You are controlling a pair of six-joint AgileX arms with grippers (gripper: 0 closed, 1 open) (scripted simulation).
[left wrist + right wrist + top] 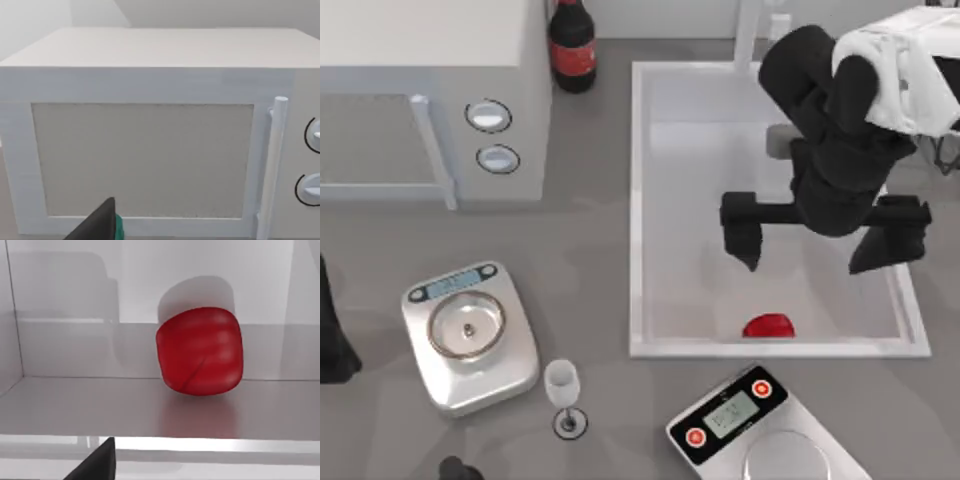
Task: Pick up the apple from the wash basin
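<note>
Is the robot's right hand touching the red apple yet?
Apart. In the top view the right gripper hangs open over the wash basin, with bare basin floor between its fingers and the apple lying by the near wall.

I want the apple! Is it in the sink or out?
In. The apple lies inside the wash basin, by its near wall.

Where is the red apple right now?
In the top view the apple lies inside the wash basin, on the table's right half, against the basin's near wall, beyond the scale.
</note>
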